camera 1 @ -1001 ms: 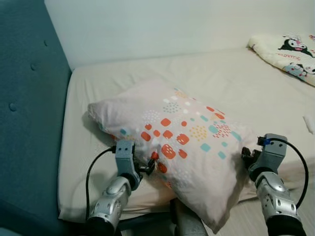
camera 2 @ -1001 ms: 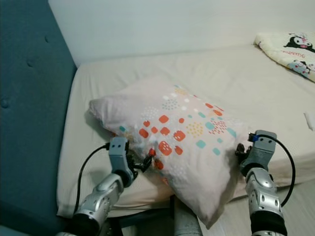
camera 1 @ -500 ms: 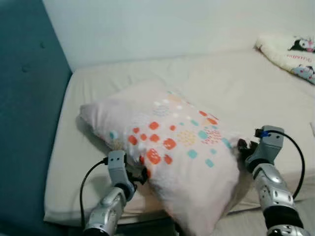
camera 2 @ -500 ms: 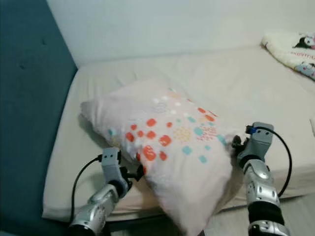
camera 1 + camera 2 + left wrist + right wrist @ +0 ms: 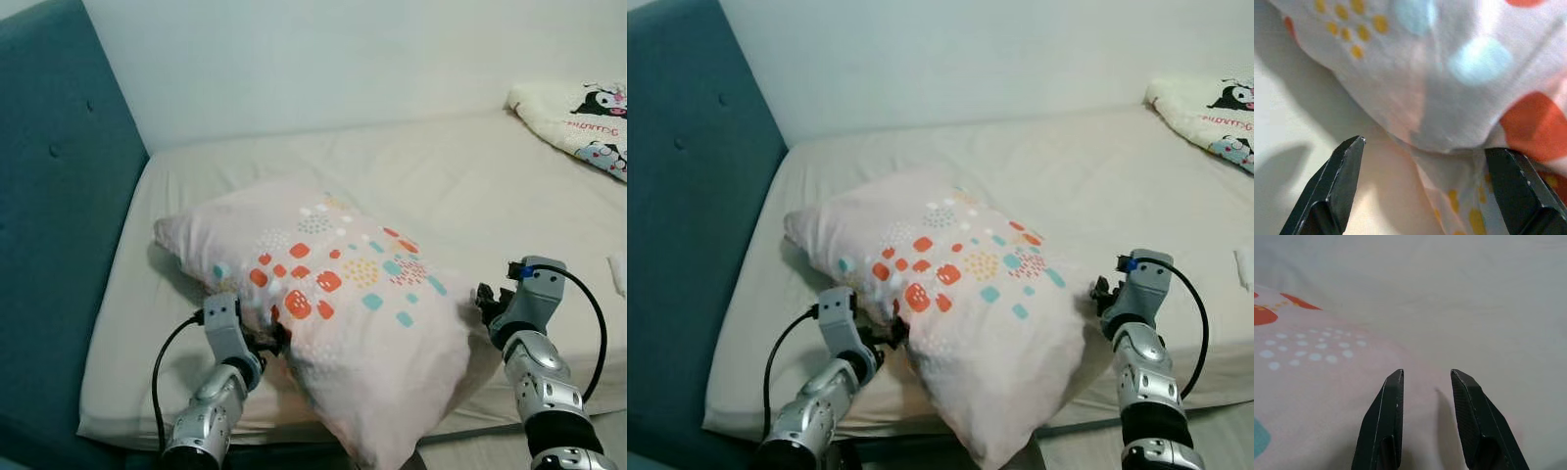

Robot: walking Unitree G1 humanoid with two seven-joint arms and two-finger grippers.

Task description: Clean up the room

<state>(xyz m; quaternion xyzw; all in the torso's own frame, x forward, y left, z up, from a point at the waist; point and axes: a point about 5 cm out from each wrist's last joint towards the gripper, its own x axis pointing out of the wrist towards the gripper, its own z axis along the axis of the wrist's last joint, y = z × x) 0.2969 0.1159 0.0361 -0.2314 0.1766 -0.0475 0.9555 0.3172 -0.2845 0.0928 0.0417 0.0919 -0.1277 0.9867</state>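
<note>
A pale pink pillow [image 5: 333, 284] with orange, teal and yellow spots lies slanted on the beige bed [image 5: 470, 176]. Its near corner hangs over the front edge. My left gripper [image 5: 274, 338] is at the pillow's lower left edge. In the left wrist view it stands wide open [image 5: 1425, 144], with the pillow's seam and fabric lying between the fingers. My right gripper [image 5: 485, 302] is at the pillow's right edge. In the right wrist view it [image 5: 1426, 373] hovers over the pillow's surface with a narrow gap between the fingers and nothing pinched.
A teal padded headboard [image 5: 49, 245] rises along the bed's left side, and a white wall stands behind. A cream blanket with cartoon prints [image 5: 578, 113] lies at the far right corner. A small white item [image 5: 619, 274] sits at the right edge.
The camera has shifted, so the whole scene sits a little differently in the frame. Both grippers have stayed at the pillow's two sides, and the pillow keeps about the same place on the bed.
</note>
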